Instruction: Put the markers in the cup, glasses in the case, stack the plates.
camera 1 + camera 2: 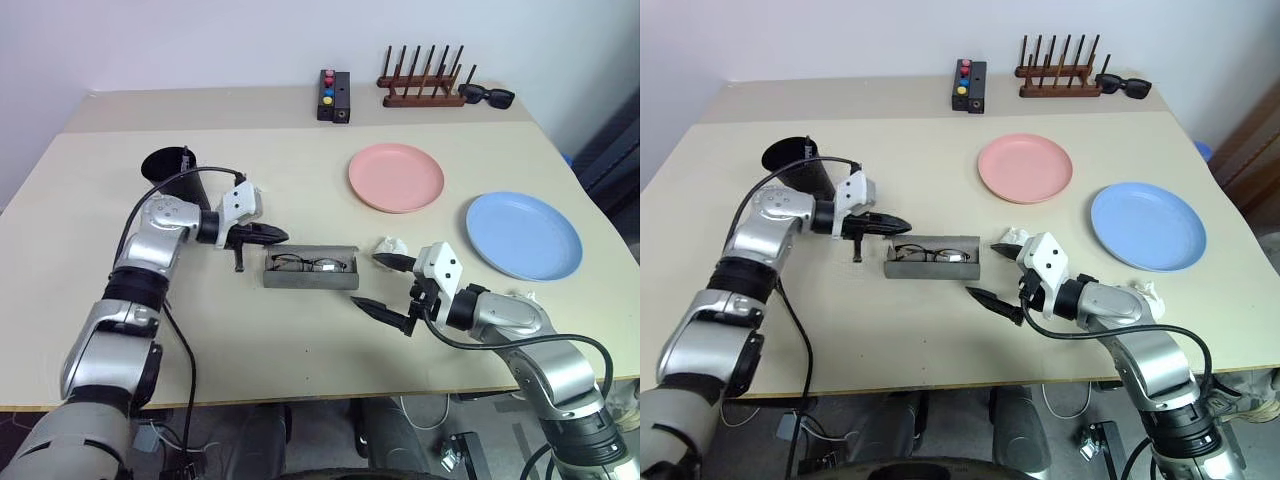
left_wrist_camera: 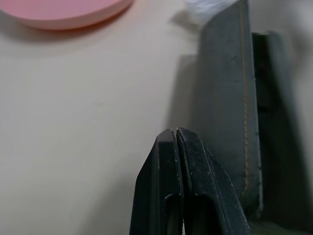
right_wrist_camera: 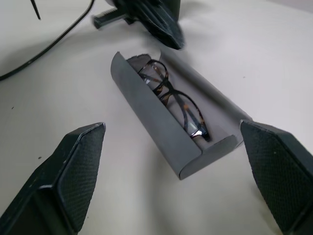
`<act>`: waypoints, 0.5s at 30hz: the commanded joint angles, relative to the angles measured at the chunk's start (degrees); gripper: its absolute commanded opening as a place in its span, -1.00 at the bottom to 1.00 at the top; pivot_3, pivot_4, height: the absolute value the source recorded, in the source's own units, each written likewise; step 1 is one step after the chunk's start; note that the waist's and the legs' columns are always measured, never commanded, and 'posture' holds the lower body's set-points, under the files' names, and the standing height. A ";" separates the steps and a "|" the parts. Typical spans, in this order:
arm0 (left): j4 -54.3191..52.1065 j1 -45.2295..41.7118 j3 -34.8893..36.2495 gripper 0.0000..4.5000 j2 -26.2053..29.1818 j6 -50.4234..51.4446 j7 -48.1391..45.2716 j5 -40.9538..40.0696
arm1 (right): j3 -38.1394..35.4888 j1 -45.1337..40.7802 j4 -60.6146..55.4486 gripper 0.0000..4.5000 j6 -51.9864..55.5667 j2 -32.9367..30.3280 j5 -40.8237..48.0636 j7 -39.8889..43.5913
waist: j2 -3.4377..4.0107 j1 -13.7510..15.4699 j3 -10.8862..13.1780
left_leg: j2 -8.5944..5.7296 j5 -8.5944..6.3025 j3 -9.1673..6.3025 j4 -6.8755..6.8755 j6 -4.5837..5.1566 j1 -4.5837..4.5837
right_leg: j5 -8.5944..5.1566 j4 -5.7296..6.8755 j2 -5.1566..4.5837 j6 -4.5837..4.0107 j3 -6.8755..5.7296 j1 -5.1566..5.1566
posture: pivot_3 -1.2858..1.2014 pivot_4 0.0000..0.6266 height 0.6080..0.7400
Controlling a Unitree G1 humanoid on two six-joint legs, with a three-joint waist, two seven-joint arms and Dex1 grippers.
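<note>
Glasses [image 1: 305, 264]: lying inside the open grey case [image 1: 311, 269], lenses side by side along its length.
Case: mid-worktop, lid folded back; it serves as the landmark for everything below.
Left claw [image 1: 275, 236]: just beside the case's far left corner, fingers pressed together with nothing between them, tip pointing across toward the case.
Right claw [image 1: 382, 284]: just off the case's right end, spread wide and empty; one finger near the case's far right corner, the other nearer the worktop's front edge.
Cup [image 1: 178, 172]: black, beyond the case's left end, partly behind the left arm.
Pink plate [image 1: 396, 177]: beyond the case's right end, apart from the blue plate [image 1: 523, 235], which lies farther right; not stacked.
White crumpled scrap [image 1: 391, 245]: just past the case's right end, by the right claw's far finger.
Button box [image 1: 333, 96], wooden rack [image 1: 424, 82], sunglasses [image 1: 487, 96]: far behind the case, along the worktop's [image 1: 300, 340] back edge.
Right wrist view: shows the glasses' dark mottled rims inside the case, between the two spread fingers [image 3: 73, 176], with the left claw's tip at the case's other end.
Left wrist view: shows the closed fingertips [image 2: 176, 161] beside the case's stitched edge, the pink plate's rim beyond.
</note>
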 commanded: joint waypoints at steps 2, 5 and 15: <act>-11.75 4.80 -0.50 -0.99 1.59 3.63 -1.65 -2.10 | -0.06 -1.27 -0.62 1.00 -1.01 0.29 0.05 0.47 | 0.00 0.17 0.00 | 0.00 0.00 0.00 0.01 0.00 -0.01 | 0.02 -0.01 0.00 -0.04 0.00 0.00 | 0.03 -0.52 1.00; -16.40 8.08 -2.02 -0.99 1.88 4.67 -0.45 -0.87 | 0.30 -2.74 0.71 1.00 -1.89 0.43 -0.70 0.76 | 0.01 0.23 -0.01 | 0.00 0.00 0.00 0.02 0.00 -0.01 | -0.05 -0.01 -0.01 -0.28 0.01 0.00 | 0.03 -0.52 1.00; -24.25 10.65 5.60 -0.99 -0.25 10.30 9.00 -7.44 | 1.46 -16.37 14.52 1.00 -6.38 1.33 -13.06 -6.74 | 0.01 -0.06 0.00 | 0.00 0.00 0.00 0.03 0.00 0.01 | -0.05 0.03 0.00 -0.22 0.01 -0.02 | 0.03 -0.52 1.00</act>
